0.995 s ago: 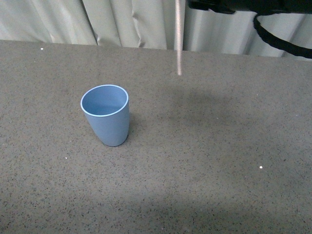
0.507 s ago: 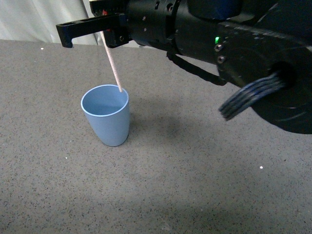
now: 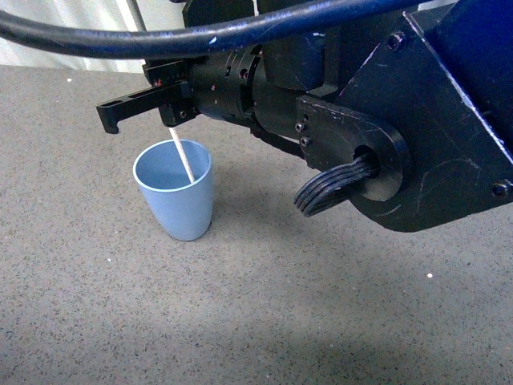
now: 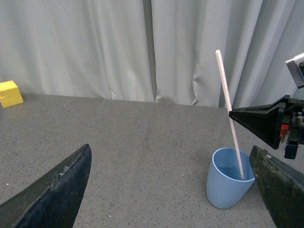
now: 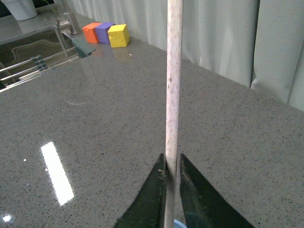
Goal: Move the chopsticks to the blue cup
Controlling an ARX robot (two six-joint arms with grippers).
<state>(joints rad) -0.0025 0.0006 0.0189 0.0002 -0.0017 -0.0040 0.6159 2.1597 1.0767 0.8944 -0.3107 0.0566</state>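
Note:
The light-blue cup (image 3: 176,200) stands upright on the grey speckled table, left of centre in the front view. The chopsticks (image 3: 183,158), a thin cream stick, slant down into it, their lower end inside the cup's mouth. My right gripper (image 5: 171,164) is shut on the chopsticks (image 5: 173,85) partway along and hovers just above the cup. In the left wrist view the cup (image 4: 227,186) sits near one finger of my open left gripper (image 4: 166,190), with the chopsticks (image 4: 229,107) rising well above it. The left gripper holds nothing.
A grey curtain (image 4: 95,47) hangs behind the table. Orange (image 5: 92,32), purple (image 5: 104,32) and yellow (image 5: 118,35) blocks sit at the far edge beside a sink with a rack (image 5: 28,52). My right arm (image 3: 385,120) fills the upper right of the front view.
My right arm has swung left from the table's back edge to over the cup and come down. The chopsticks' lower end went from above the rim into the cup.

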